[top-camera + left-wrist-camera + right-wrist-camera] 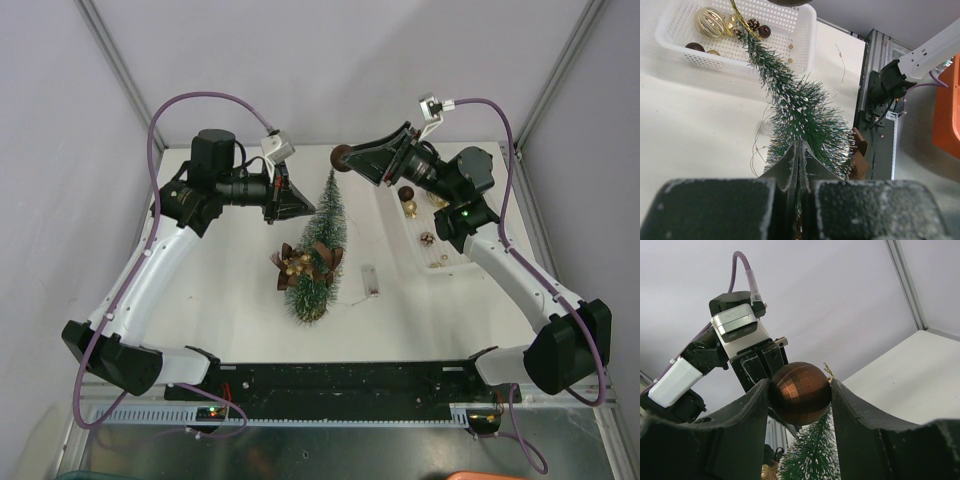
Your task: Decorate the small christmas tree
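The small christmas tree stands mid-table, dark green with frosted bristles, and carries brown flower and gold berry ornaments. My left gripper is at the tree's upper left side. In the left wrist view its jaws are pressed together on the tree's bristles. My right gripper is raised just right of the tree tip. It is shut on a brown faceted bauble, with the tree top below it.
A white basket of brown and gold baubles sits right of the tree; it also shows in the left wrist view. A thin light wire with a small clear box lies by the tree base. Grey walls enclose the table.
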Robot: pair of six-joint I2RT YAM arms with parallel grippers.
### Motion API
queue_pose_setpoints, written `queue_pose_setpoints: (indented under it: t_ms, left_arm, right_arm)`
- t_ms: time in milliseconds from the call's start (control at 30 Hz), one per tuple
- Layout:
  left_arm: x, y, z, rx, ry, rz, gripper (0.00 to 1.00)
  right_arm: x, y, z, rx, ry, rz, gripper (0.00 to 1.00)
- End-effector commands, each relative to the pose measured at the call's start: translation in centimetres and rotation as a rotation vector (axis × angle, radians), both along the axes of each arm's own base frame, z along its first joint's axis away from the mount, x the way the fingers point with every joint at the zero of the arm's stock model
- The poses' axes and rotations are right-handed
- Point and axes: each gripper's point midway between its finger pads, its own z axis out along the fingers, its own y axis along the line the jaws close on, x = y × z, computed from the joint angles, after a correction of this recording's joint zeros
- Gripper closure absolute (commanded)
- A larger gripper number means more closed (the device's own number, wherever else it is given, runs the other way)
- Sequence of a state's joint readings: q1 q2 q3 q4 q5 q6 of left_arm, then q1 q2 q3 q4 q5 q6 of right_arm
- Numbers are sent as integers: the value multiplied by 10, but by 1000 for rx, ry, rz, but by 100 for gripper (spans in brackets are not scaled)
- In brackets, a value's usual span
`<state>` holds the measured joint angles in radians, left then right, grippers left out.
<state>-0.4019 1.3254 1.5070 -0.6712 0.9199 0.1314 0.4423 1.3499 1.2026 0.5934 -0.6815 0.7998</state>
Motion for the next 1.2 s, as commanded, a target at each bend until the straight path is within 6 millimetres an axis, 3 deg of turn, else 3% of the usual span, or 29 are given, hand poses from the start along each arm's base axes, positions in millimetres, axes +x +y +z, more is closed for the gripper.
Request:
queue_pose_setpoints:
  t_ms: [0, 1167]
  left_arm:
    - [-9, 1, 12, -18, -43, -11, 100]
    - [-9, 1, 9, -15, -40, -12, 100]
  right_arm:
    - [-4, 3, 6, 9, -36, 15, 70]
    - [-16, 21, 2, 32, -10, 119, 67]
